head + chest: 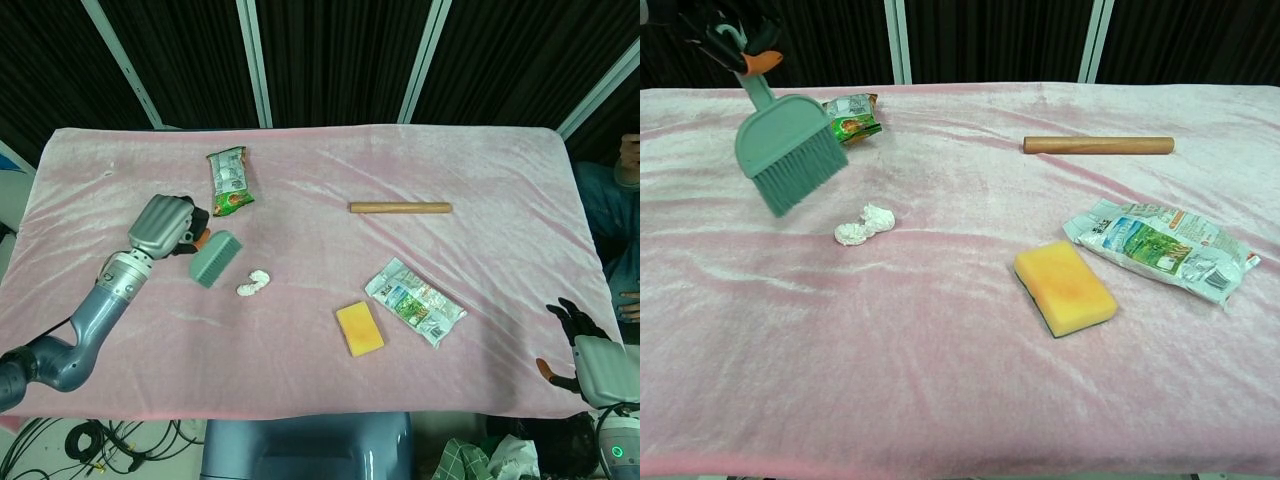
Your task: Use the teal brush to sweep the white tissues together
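Note:
My left hand grips the handle of the teal brush, holding it lifted above the pink cloth at the left. In the chest view the brush hangs bristles down, and only the fingers of the left hand show at the top left corner. The white tissues lie bunched in a small clump to the right of the brush, also seen as the tissues in the chest view. My right hand rests off the table at the lower right, fingers spread, holding nothing.
A green snack packet lies behind the brush. A wooden rolling pin sits at centre back. A yellow sponge and a flat printed packet lie to the right of the tissues on the pink cloth.

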Tool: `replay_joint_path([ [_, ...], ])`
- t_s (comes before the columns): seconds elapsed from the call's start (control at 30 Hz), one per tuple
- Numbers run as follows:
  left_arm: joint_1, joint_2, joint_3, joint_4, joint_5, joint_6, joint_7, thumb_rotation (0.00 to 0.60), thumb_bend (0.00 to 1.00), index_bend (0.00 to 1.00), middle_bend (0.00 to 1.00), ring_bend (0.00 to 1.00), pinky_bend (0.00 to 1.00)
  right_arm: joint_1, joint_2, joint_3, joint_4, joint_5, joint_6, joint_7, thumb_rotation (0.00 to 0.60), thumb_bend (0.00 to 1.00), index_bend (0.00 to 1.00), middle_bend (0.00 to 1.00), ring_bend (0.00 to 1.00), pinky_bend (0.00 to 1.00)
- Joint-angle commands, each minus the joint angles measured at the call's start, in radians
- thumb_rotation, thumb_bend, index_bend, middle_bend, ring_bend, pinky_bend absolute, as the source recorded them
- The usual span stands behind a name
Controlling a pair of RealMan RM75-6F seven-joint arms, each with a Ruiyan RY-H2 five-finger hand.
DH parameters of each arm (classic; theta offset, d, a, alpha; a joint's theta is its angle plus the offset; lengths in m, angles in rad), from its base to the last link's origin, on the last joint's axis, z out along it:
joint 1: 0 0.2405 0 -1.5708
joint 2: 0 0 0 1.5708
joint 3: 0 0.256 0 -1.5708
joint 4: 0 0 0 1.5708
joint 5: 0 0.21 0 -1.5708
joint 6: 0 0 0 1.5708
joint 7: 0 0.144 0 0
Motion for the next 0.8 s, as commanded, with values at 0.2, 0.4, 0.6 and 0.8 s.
replay_joint_path([
  [0.2,-0.024,0.129,0.071,-0.129,-0.320,-0.006,0.477,0.600,0.50,0.78,0.77,0.47,0.56,0.000,0.000,0.001,0.000,0.003,-0.001,0.000,0.600,0.21,0.16,0.07,0.14,0.28],
  [0.4,-0.083,0.064,0.140,-0.087,-0.512,0.034,0.757,0.600,0.51,0.78,0.77,0.47,0.55,0.001,0.002,0.001,-0.001,0.003,-0.004,0.006,0.600,0.21,0.16,0.07,0.14,0.28],
  [0.6,-0.101,0.010,0.146,-0.041,-0.539,0.009,0.762,0.600,0.51,0.78,0.77,0.47,0.55,0.000,0.002,0.001,-0.001,0.004,-0.003,0.007,0.600,0.21,0.16,0.07,0.14,0.27],
  [0.8,-0.107,-0.007,0.139,-0.043,-0.517,-0.011,0.712,0.600,0.50,0.74,0.74,0.45,0.53,0.001,0.003,0.001,0.000,0.003,-0.004,0.009,0.600,0.21,0.16,0.07,0.14,0.27],
])
